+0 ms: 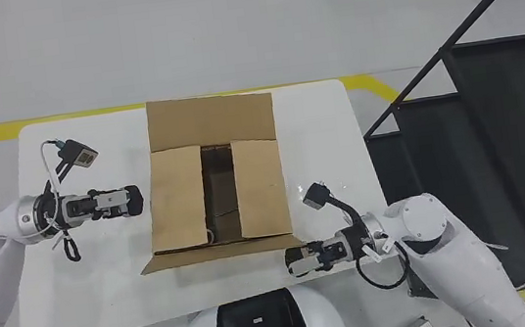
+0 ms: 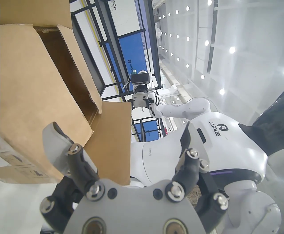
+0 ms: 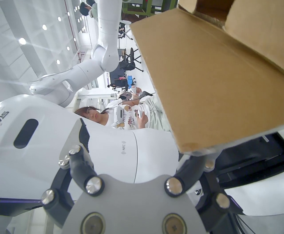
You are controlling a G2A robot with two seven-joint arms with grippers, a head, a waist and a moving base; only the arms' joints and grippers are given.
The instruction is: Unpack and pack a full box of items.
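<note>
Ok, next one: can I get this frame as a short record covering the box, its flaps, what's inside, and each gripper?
box: cardboard box, upright, mid-table
flaps: far and near flaps folded outward; two side flaps folded in over the opening, dark gap between them
contents: cannot tell through the gap
left gripper: open, empty, close beside the box's left side
right gripper: open, empty, by the right corner of the near flap
surface: white table

- The left arm (image 1: 13, 222) lies stretched out flat, with the left gripper (image 1: 135, 200) pointing inward, fingers (image 2: 56, 137) spread apart.
- The right arm (image 1: 429, 232) is bent, with the right gripper (image 1: 290, 261) pointing inward, fingers (image 3: 81, 133) apart.
</note>
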